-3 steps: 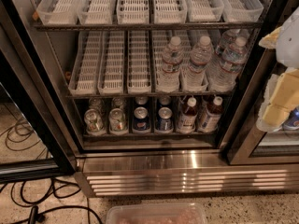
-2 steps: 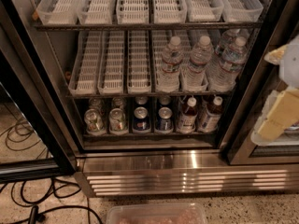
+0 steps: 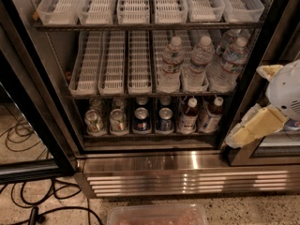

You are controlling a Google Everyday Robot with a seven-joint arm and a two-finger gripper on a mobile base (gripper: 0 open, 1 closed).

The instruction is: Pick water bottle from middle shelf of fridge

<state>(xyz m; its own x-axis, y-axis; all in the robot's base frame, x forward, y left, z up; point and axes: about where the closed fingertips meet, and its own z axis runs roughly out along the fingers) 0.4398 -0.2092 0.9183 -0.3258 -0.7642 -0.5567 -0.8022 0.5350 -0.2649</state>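
- Shelving in three tiers fills the fridge [image 3: 187, 164], a tall cooler with black door frames and a shiny slatted steel base.
- Across the second tier, the middle shelf [image 3: 140, 96] is a thin dark rail carrying a row of long translucent white lane trays [image 3: 112, 64].
- On that shelf the water bottle [image 3: 172, 64] stands upright at the front of the fourth lane from the left. It is clear and ribbed, with a white cap and a pale label band.
- Just beside it, in the two lanes to its right, stand more water bottles [image 3: 200, 62], with at least one further bottle behind them.
- Above, the top shelf [image 3: 140, 26] carries the same kind of slotted trays.
- On the bottom tier, four metal cans [image 3: 140, 119] sit at the front of the left lanes. Two dark drink bottles [image 3: 188, 116] with white caps stand in the lanes to their right.
- At the right edge of the view, the gripper [image 3: 246, 104] hangs in front of the right door frame, outside the shelves. It is roughly level with the middle and bottom tiers and well apart from the water bottle.
- Its two cream fingers [image 3: 255, 128] are spread, one high and one low on the white wrist body, with nothing held between them.
- Black cables [image 3: 28, 205] trail over the speckled floor at the left.
- A clear plastic bin [image 3: 157, 215] sits at the bottom edge, in front of the steel base.
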